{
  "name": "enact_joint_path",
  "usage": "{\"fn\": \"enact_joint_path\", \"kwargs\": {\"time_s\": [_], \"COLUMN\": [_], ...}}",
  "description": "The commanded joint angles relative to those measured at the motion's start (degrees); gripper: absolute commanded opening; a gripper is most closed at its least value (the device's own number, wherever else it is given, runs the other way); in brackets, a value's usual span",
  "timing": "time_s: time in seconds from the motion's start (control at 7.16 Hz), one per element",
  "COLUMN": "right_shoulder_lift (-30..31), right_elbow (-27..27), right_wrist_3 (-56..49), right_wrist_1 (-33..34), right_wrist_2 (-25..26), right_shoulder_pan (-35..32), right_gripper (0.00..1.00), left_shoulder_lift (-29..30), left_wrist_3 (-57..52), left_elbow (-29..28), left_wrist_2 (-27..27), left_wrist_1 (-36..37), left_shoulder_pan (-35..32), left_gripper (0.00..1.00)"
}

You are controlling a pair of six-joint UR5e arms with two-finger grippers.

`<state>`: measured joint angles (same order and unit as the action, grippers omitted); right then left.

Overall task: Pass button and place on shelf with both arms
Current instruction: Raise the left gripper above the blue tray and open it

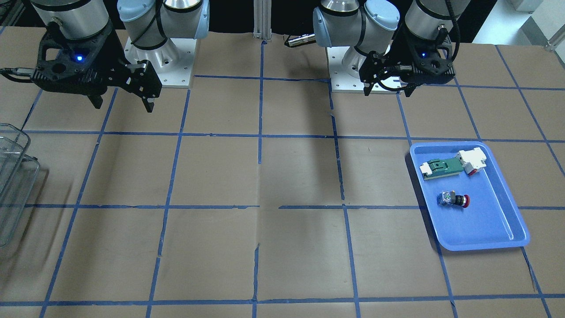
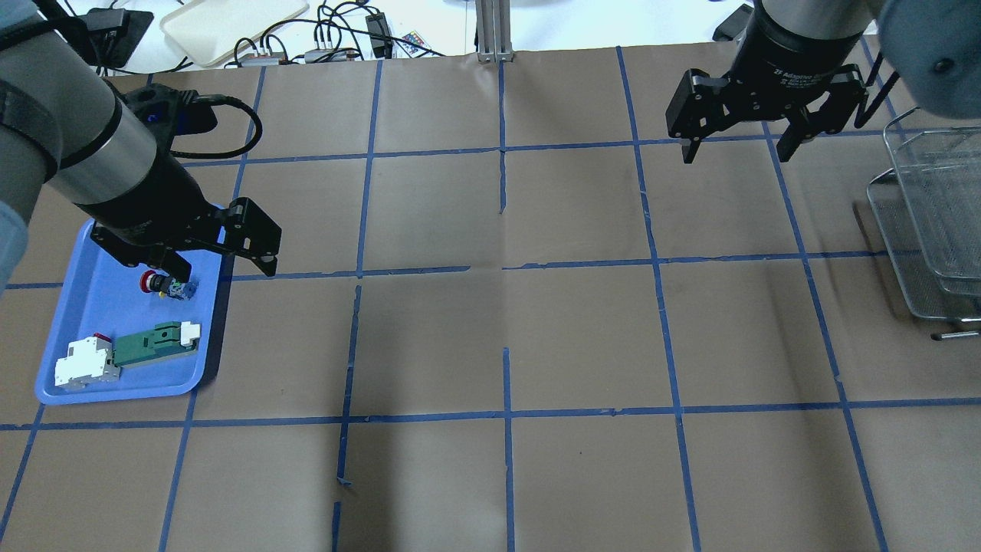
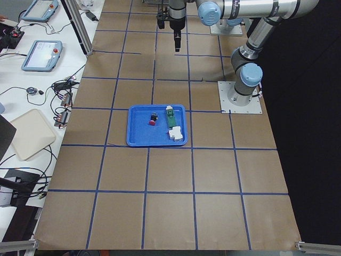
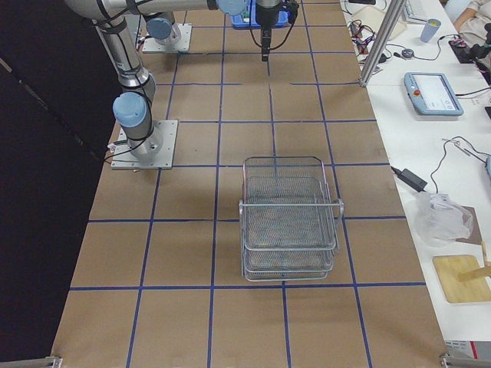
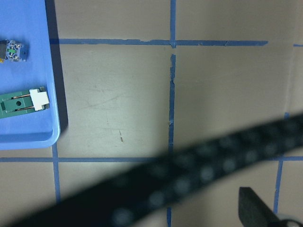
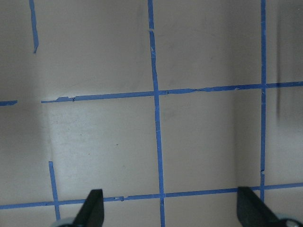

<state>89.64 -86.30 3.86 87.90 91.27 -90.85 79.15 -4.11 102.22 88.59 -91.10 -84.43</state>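
The button (image 1: 454,199), with a red cap and blue-clear rear block, lies on its side in the blue tray (image 1: 485,238). It also shows in the overhead view (image 2: 165,285) and at the left edge of the left wrist view (image 5: 12,51). My left gripper (image 2: 228,270) is open and empty, raised over bare table, inward of the tray. My right gripper (image 2: 736,149) is open and empty, raised above the table near the wire mesh shelf (image 2: 935,215). The right wrist view shows its two fingertips (image 6: 92,208) wide apart over bare table.
A green-and-white flat part (image 1: 443,167) and a white block with red (image 1: 473,160) lie in the tray next to the button. The shelf (image 4: 290,222) stands at the table's end on my right. Blue tape lines grid the brown table. A blurred cable crosses the left wrist view.
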Motion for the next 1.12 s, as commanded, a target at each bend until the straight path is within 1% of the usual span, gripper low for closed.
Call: {"fn": "enact_joint_path", "kwargs": {"time_s": [0.0,0.84,0.98], "right_shoulder_lift": [-0.08,-0.17,-0.17], "right_elbow": [-0.09,-0.18,-0.18], "right_wrist_3": [0.01,-0.17,-0.43], "right_wrist_1": [0.17,0.17,0.25], "right_wrist_2": [0.04,0.13,0.83], "right_shoulder_pan": [-0.03,-0.03,-0.03], "right_gripper": [1.0,1.0,1.0], "left_shoulder_lift": [-0.05,1.18,1.18], "left_wrist_3": [0.07,0.07,0.07], "left_elbow": [0.0,-0.09,0.0], "left_wrist_2": [-0.25,-0.78,-0.78], "left_wrist_1": [-0.13,0.57,0.14], "left_shoulder_pan": [0.05,0.93,0.93], "left_gripper": [1.0,1.0,1.0]}}
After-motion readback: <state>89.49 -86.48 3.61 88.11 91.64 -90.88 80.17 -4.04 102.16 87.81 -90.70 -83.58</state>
